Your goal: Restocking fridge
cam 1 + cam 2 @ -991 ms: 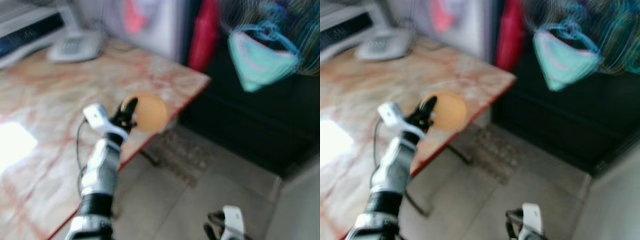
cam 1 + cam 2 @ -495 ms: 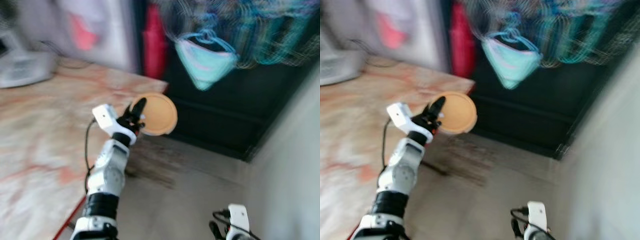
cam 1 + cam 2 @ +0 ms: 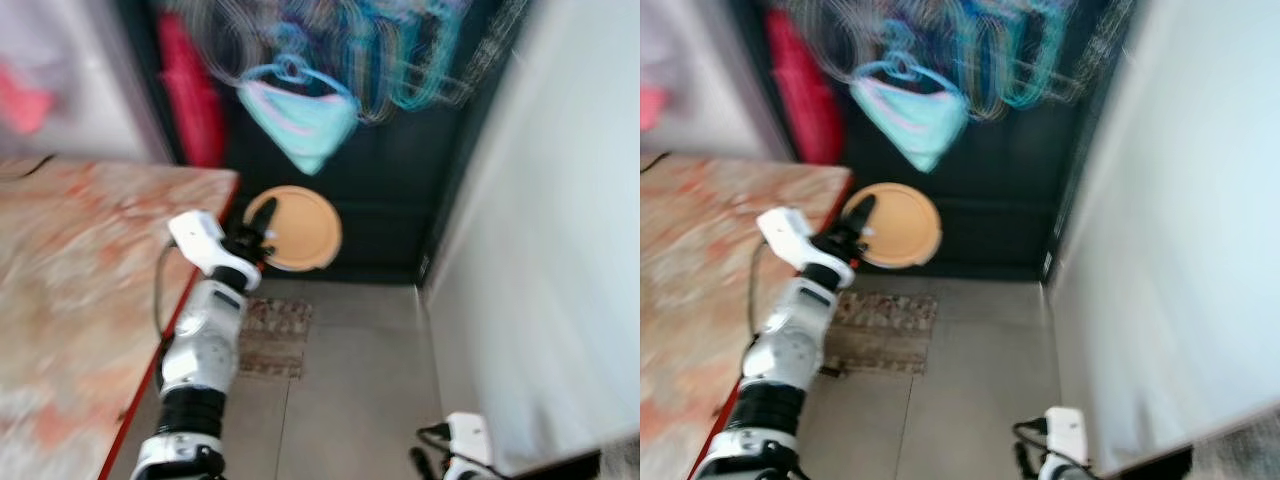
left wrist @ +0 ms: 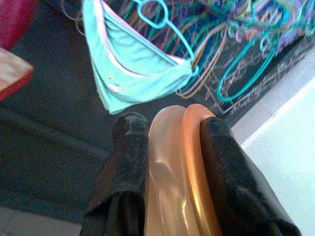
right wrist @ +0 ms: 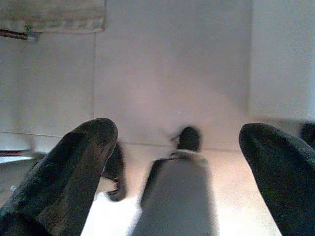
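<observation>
Dark closet; tub (image 3: 296,228) in left pincer (image 3: 258,228)

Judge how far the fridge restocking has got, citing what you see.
Done: the orange-lidded tub is picked up, clamped on edge in the left hand beside the marble table. In hand: carrying it. Left: placing it. The right hand hangs open and idle.

My left arm (image 3: 203,345) is silver with a black band low down, a white wrist block and a thin black cable looping beside it. Both grippers (image 4: 170,142) have rounded, matte black fingers (image 5: 74,167).
</observation>
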Motion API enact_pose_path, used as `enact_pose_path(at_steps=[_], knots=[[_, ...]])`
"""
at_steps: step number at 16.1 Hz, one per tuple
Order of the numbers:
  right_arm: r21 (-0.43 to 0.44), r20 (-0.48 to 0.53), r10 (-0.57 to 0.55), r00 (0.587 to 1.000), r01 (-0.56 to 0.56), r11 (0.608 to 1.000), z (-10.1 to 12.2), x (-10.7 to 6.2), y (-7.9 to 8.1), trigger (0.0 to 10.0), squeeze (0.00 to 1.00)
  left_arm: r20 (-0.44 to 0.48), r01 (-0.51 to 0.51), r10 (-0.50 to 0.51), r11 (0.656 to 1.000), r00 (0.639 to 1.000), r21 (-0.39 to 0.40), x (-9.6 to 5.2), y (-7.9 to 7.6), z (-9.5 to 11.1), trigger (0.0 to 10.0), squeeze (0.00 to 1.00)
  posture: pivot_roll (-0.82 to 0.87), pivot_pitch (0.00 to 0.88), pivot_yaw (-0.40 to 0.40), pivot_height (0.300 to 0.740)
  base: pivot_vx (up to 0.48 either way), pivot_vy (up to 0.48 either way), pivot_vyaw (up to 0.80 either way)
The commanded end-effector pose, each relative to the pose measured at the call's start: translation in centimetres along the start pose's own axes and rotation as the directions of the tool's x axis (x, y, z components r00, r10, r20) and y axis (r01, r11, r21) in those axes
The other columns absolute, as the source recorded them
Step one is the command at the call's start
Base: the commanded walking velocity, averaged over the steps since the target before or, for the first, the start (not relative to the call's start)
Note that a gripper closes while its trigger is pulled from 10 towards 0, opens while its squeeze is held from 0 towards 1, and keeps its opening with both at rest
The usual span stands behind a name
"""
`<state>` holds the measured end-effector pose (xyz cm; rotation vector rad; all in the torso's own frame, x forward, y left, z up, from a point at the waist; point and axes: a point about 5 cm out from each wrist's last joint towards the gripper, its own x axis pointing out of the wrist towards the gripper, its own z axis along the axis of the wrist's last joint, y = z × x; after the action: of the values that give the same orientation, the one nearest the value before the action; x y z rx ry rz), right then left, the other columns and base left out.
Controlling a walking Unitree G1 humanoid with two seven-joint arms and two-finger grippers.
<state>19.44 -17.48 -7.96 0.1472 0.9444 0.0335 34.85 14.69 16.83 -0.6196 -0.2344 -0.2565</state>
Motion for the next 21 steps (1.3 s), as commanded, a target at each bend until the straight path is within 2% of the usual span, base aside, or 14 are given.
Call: enact_pose_path(at_steps=[1,6,8,9,10,11,13,14,15,17,18,19,20,21], knots=[[0.001,-0.020,-0.023,1.000,0.023,1.000,-0.5,-0.2,-0.8,10.0,0.00,-0.008,0.027,-0.027,1.000,1.000,-0.013,0.3,-1.0,-0.4,10.0,0.00,0.08,0.102,0.062,0.729,0.000,0.000,-0.79],[0.000,-0.022,-0.020,1.000,0.020,1.000,-0.5,-0.2,-0.8,10.0,0.00,-0.012,0.015,-0.015,1.000,1.000,-0.015,0.3,-0.7,-0.5,10.0,0.00,0.08,0.105,0.063,0.729,0.000,0.000,-0.79],[-0.001,-0.024,-0.018,1.000,0.018,1.000,-0.5,-0.2,-0.8,10.0,0.00,-0.037,-0.046,0.046,0.999,0.998,0.012,0.0,0.7,-0.9,10.0,0.00,0.07,0.105,0.064,0.729,0.000,0.000,-0.79],[-0.001,-0.024,-0.018,1.000,0.018,1.000,-0.5,-0.2,-0.8,10.0,0.00,-0.065,-0.095,0.097,0.995,0.993,0.029,-0.3,1.9,-1.4,10.0,0.00,0.08,0.104,0.065,0.729,0.000,0.000,-0.79],[-0.001,-0.025,-0.017,1.000,0.017,1.000,-0.5,-0.2,-0.7,10.0,0.00,-0.119,-0.185,0.194,0.979,0.974,0.083,-1.3,4.2,-2.4,10.0,0.00,0.07,0.104,0.067,0.729,0.000,0.000,-0.79],[0.000,-0.025,-0.017,1.000,0.017,1.000,-0.5,-0.2,-0.7,10.0,0.00,-0.144,-0.213,0.224,0.973,0.964,0.091,-1.8,5.0,-2.8,10.0,0.00,0.07,0.105,0.069,0.729,0.000,0.000,-0.79],[0.003,-0.024,-0.017,1.000,0.017,1.000,-0.5,-0.2,-0.6,10.0,0.00,-0.289,-0.375,0.421,0.905,0.860,0.201,-5.1,9.0,-5.2,10.0,0.00,0.07,0.099,0.076,0.729,0.000,0.000,-0.79],[0.005,-0.023,-0.017,1.000,0.017,1.000,-0.5,-0.2,-0.6,10.0,0.00,-0.341,-0.435,0.500,0.865,0.796,0.252,-6.7,10.4,-6.1,10.0,0.00,0.07,0.099,0.076,0.729,0.000,0.000,-0.79],[0.006,-0.023,-0.017,1.000,0.017,1.000,-0.5,-0.2,-0.6,10.0,0.00,-0.366,-0.459,0.536,0.843,0.761,0.281,-7.6,11.0,-6.5,10.0,0.00,0.07,0.099,0.076,0.729,0.000,0.000,-0.79],[0.011,-0.021,-0.018,1.000,0.018,1.000,-0.5,-0.2,-0.6,10.0,0.00,-0.432,-0.563,0.725,0.689,0.536,0.457,-12.1,13.8,-7.8,10.0,0.00,0.07,0.097,0.082,0.729,0.000,0.000,-0.79],[0.012,-0.021,-0.018,1.000,0.018,1.000,-0.5,-0.2,-0.5,10.0,0.00,-0.443,-0.562,0.757,0.654,0.481,0.507,-13.5,14.4,-8.1,10.0,0.00,0.07,0.093,0.084,0.729,0.000,0.000,-0.79],[0.012,-0.021,-0.018,1.000,0.018,1.000,-0.5,-0.2,-0.5,10.0,0.00,-0.443,-0.562,0.757,0.654,0.481,0.507,-13.5,14.4,-8.1,10.0,0.00,0.07,0.093,0.084,0.729,0.000,0.000,-0.79],[0.014,-0.020,-0.019,1.000,0.019,1.000,-0.5,-0.2,-0.5,10.0,0.00,-0.454,-0.547,0.797,0.603,0.398,0.580,-15.8,15.2,-8.4,10.0,0.00,0.07,0.091,0.086,0.729,0.000,0.000,-0.79],[0.014,-0.020,-0.019,1.000,0.019,1.000,-0.5,-0.2,-0.5,10.0,0.00,-0.454,-0.547,0.797,0.603,0.398,0.580,-15.8,15.2,-8.4,10.0,0.00,0.07,0.091,0.086,0.729,0.000,0.000,-0.79]])
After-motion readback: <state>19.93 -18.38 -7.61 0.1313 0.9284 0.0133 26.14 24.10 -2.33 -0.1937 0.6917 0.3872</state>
